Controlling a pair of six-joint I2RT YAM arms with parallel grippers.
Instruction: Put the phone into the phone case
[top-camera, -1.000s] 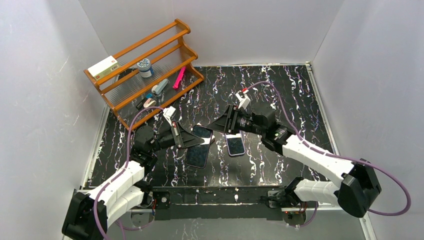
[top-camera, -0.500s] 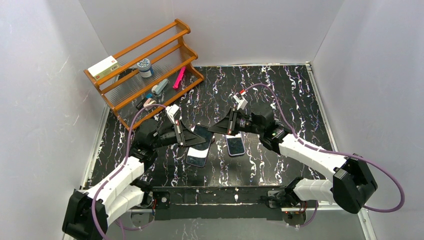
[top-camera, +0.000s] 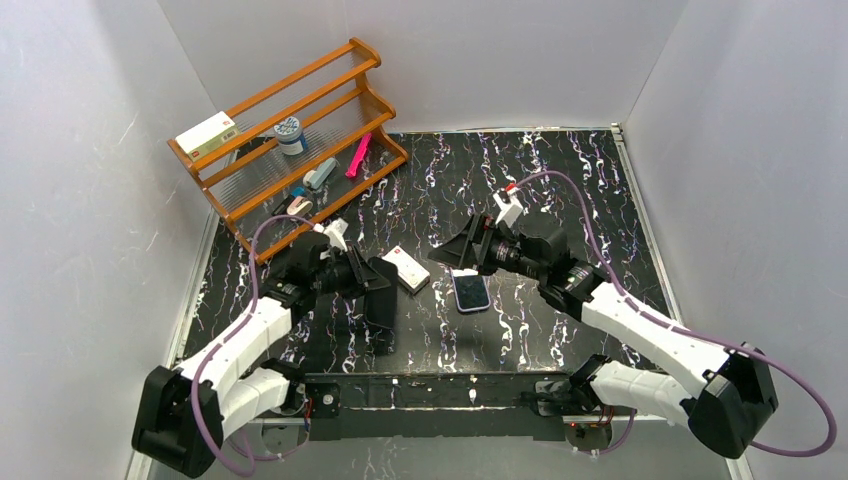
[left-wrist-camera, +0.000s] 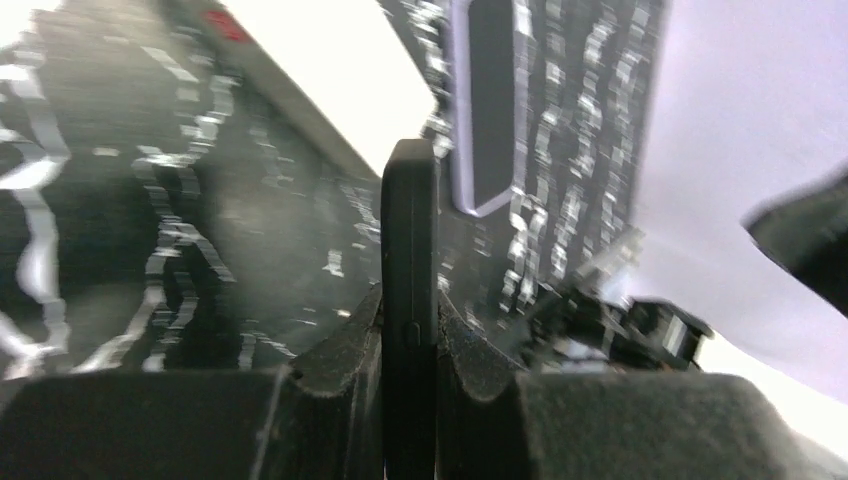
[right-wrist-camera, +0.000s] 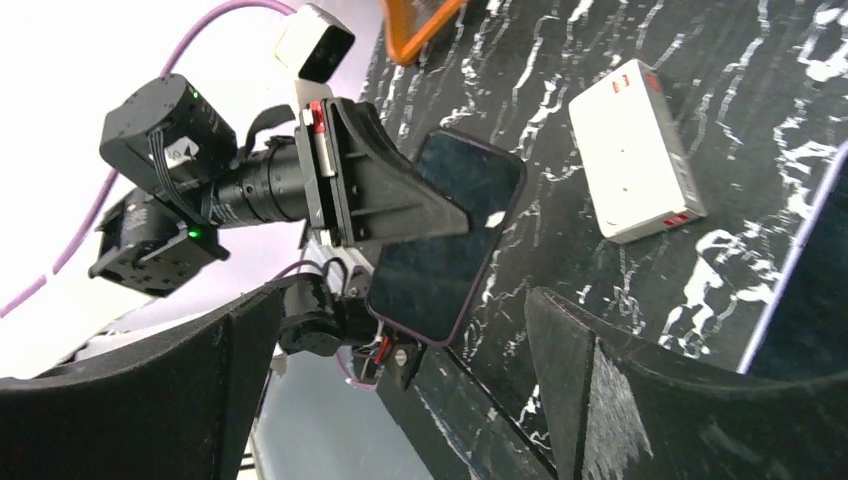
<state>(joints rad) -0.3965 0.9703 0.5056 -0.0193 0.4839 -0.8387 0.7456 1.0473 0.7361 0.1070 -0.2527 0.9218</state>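
My left end effector (left-wrist-camera: 410, 330) is clenched on a flat dark slab (left-wrist-camera: 409, 215) the shape of a handset. I cannot tell whether it is the phone or the phone case. In my left wrist view it shows edge-on: a thick, matt black side with a long slot in it. My two fingers (left-wrist-camera: 335, 355) press on its broad faces. From my right wrist view one broad face is glossy and dark with a thin purple line round the rim, and one of my left fingers lies across it near the middle.

I hold the slab up on its edge at the near left of the counter (top-camera: 560, 180). Seen from above, its long axis runs roughly from far to near. The near end comes close to the counter's front edge, and I cannot tell whether it touches the surface.

A second slab (top-camera: 470, 291), dark with a pale lavender rim, lies flat on the counter. Its long axis also runs near to far. It lies just beside my right end effector (top-camera: 452, 256), whose fingers are spread wide with nothing between them.

A white box (top-camera: 406, 269) with a red mark lies flat between the two slabs.
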